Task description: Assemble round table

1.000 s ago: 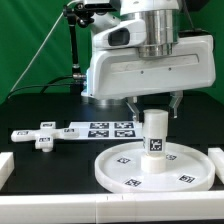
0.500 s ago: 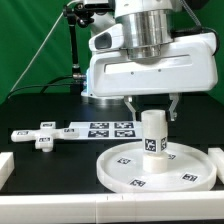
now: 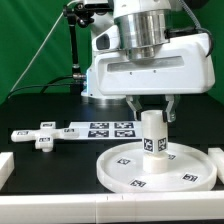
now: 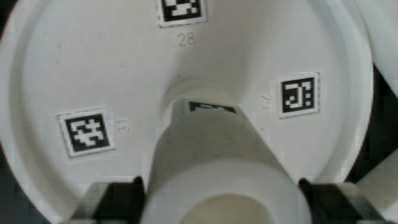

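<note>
While the hand (image 3: pixel 152 108) hangs straight over the leg (image 3: pixel 152 137), its jaws stand partly closed. One finger is on each side of the leg's top, and the leg is most likely gripped. The leg stands upright at the middle of the round disc (image 3: pixel 108 170), which lies flat and rim up, near, toward the exterior view's right. The wrist view looks down the leg (image 4: pixel 214 150) onto the round disc (image 4: pixel 71 60). Dark pads (image 4: pixel 121 200) flank the cylinder there, but contact is not clear. Whether the leg is fully seated in the disc, cannot tell.

Step in hand, as I judge it: take hold of the leg to seat or turn it into the disc. To do it well:
- Come down straight and keep the leg centred between the fingers.
- Close low enough for a firm hold.
- Keep the leg vertical so it goes in square.
- Watch the disc, which looks loose on the desk and may turn with the leg.

The cross-bar foot (image 3: pixel 36 135) lies well apart at the exterior view's left, untouched. The marker board (image 3: pixel 100 128) lies between it and the disc.

The desk (image 3: pixel 40 105) is matte black — no glare. White blocky brackets (image 3: pixel 3 168) sit at its near left and right edges. A green curtain (image 3: pixel 25 40) hangs behind, with a black stand (image 3: pixel 72 50) at far left.
</note>
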Controlling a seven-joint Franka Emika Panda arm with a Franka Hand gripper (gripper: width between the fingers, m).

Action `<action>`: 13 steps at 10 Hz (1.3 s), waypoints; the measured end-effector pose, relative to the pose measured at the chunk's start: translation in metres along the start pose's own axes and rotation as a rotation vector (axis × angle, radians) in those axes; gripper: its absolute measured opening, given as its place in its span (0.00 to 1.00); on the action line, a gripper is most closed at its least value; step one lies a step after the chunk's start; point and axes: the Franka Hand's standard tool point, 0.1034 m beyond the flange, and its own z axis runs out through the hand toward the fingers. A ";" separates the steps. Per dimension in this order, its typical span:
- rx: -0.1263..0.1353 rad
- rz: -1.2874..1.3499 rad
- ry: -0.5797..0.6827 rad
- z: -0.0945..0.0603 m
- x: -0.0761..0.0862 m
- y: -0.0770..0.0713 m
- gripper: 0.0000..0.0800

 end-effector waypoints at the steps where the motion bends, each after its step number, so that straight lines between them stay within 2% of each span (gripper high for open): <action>1: 0.005 0.116 -0.015 0.000 -0.002 0.000 0.51; 5: 0.022 0.563 -0.035 0.002 -0.008 -0.005 0.51; 7: 0.028 0.650 -0.045 0.002 -0.009 -0.005 0.51; 9: 0.025 0.550 -0.043 0.002 -0.009 -0.005 0.53; 10: 0.019 0.470 -0.043 0.002 -0.009 -0.007 0.74; 11: 0.015 0.386 -0.036 0.002 -0.013 -0.010 0.79; 13: 0.017 0.196 -0.033 0.002 -0.013 -0.010 0.81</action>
